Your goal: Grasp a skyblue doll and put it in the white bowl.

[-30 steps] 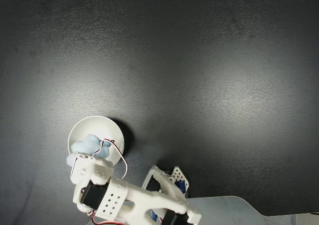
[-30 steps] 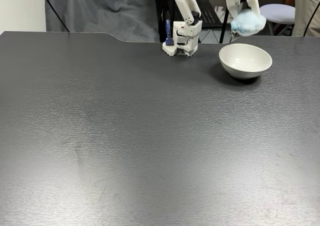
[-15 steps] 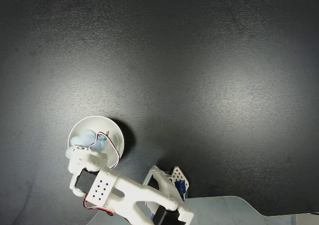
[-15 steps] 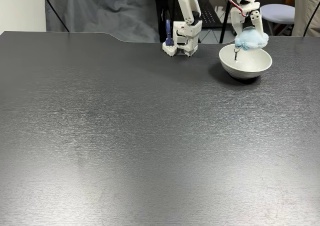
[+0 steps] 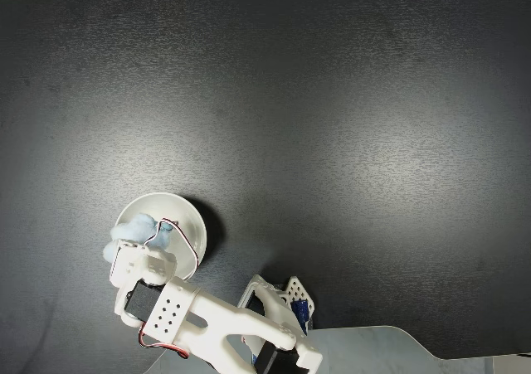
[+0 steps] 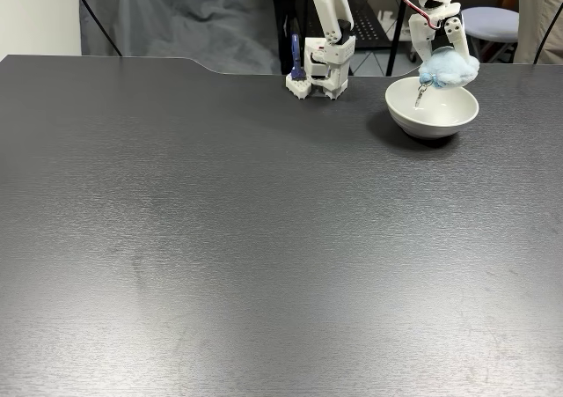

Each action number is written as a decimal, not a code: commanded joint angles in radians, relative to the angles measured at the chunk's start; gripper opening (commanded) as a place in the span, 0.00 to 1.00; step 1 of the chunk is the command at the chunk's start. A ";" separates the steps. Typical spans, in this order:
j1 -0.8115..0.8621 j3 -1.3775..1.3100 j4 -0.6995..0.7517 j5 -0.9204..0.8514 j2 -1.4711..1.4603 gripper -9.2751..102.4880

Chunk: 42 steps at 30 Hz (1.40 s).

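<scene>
- One skyblue doll (image 6: 447, 67) hangs in the gripper (image 6: 443, 66) directly over the white bowl (image 6: 432, 107), at the bowl's far rim in a fixed view taken from across the table.
- The gripper's white fingers (image 6: 460, 32) come down on either side of the doll's top and are closed in against the plush — the doll is held, not lying loose.
- A small metal ring or chain (image 6: 421, 90) dangles from the doll's underside down into the bowl's hollow; whether it touches the inner wall cannot be told.
- In a fixed view from above, the doll (image 5: 134, 227) shows over the bowl's left edge, part of it bulging outward past the bowl's (image 5: 187, 216) rim, with the gripper (image 5: 137, 243) and the arm's wrist covering the bowl's lower left.
- A red and white wire (image 5: 187, 243) loops from the wrist across the bowl's inside in that view.
- The arm's base (image 6: 322, 64) stands just left of the bowl in the across-table view — near it, not touching.
- The bowl sits on a dark grey table (image 6: 246, 238), close to the table's far edge.
</scene>
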 commanded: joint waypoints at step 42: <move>1.009 -0.357 0.003 0.207 0.048 0.52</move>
